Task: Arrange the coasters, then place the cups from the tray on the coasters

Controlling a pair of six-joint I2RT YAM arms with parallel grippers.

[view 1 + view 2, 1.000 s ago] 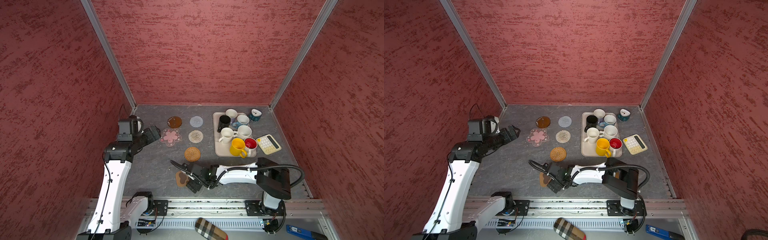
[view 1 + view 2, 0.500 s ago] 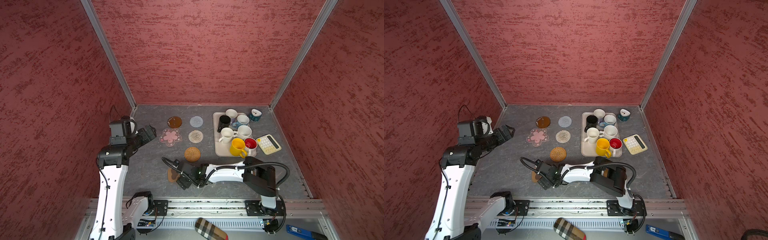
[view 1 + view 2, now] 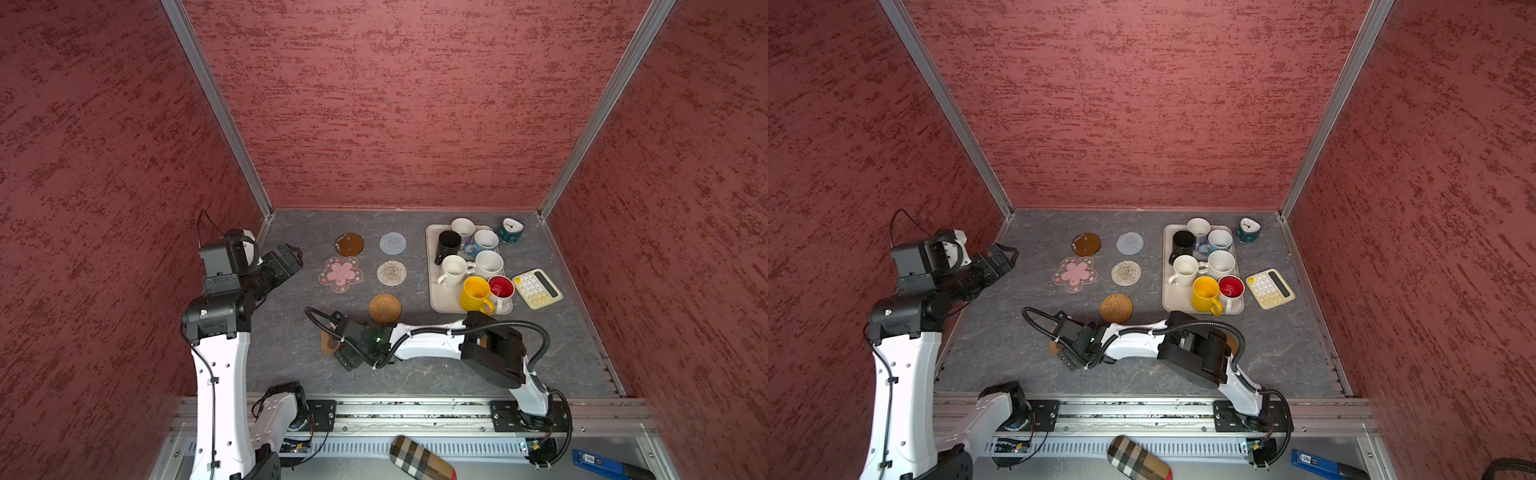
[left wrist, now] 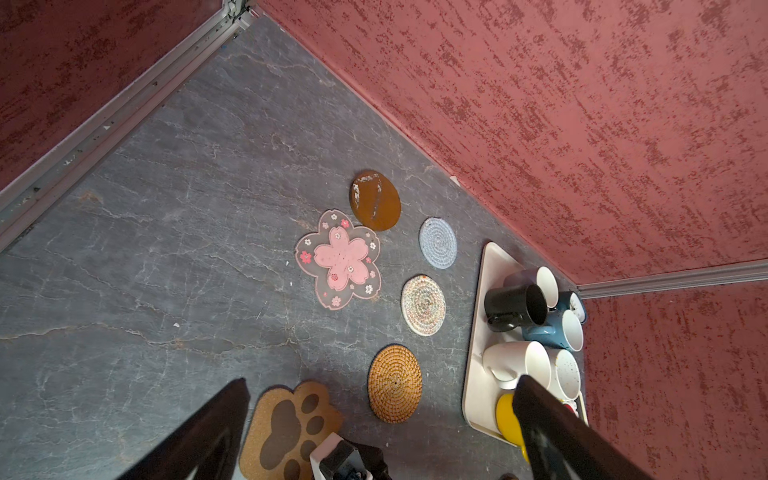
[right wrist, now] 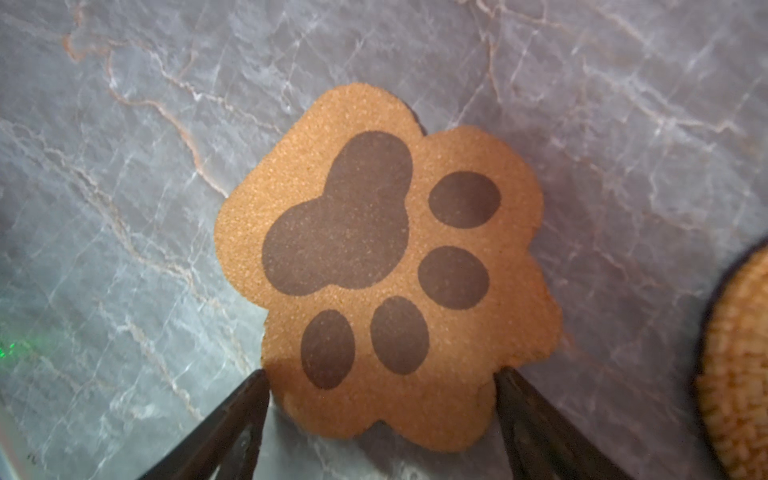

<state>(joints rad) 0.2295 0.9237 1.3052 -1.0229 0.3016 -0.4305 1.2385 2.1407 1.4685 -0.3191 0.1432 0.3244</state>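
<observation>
L tool (image 3: 292,256): wide, empty, off desk (image 3: 415,374). R tool (image 5: 380,374): wide, tips flanking flat paw coaster (image 5: 374,249).

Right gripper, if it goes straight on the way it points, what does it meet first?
Probably the paw coaster: the right gripper straddles its edge with open jaws, height above it unclear.
</observation>
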